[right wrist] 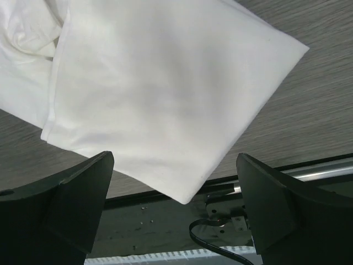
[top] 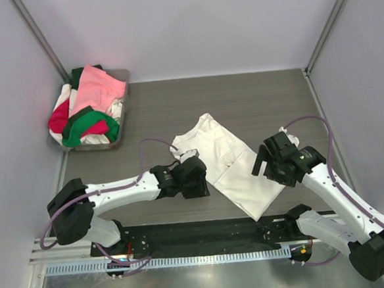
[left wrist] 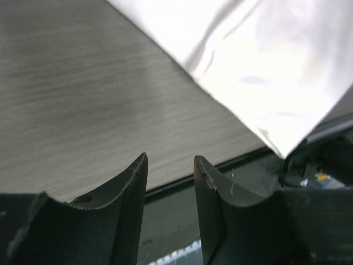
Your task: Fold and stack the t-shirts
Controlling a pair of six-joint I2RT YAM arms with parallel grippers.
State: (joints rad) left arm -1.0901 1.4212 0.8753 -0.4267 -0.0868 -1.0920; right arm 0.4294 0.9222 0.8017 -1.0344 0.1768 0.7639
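A plain white t-shirt (top: 230,164), folded into a long strip, lies diagonally on the table with one corner near the front edge. My left gripper (top: 196,183) hovers at the strip's left edge. In its wrist view the left gripper (left wrist: 171,160) is open, nothing sits between its fingers, and the white t-shirt (left wrist: 265,72) lies beyond at upper right. My right gripper (top: 267,168) hangs over the strip's right edge. Seen from the wrist, the right gripper (right wrist: 175,160) stands wide open just above the white t-shirt (right wrist: 160,94), holding nothing. More t-shirts (top: 90,101), pink, red, green and white, lie piled at far left.
A shallow grey tray (top: 122,75) at the far left corner holds the piled shirts. A black rail (top: 205,234) runs along the table's near edge, under the white shirt's front corner. Pale walls enclose the table on three sides.
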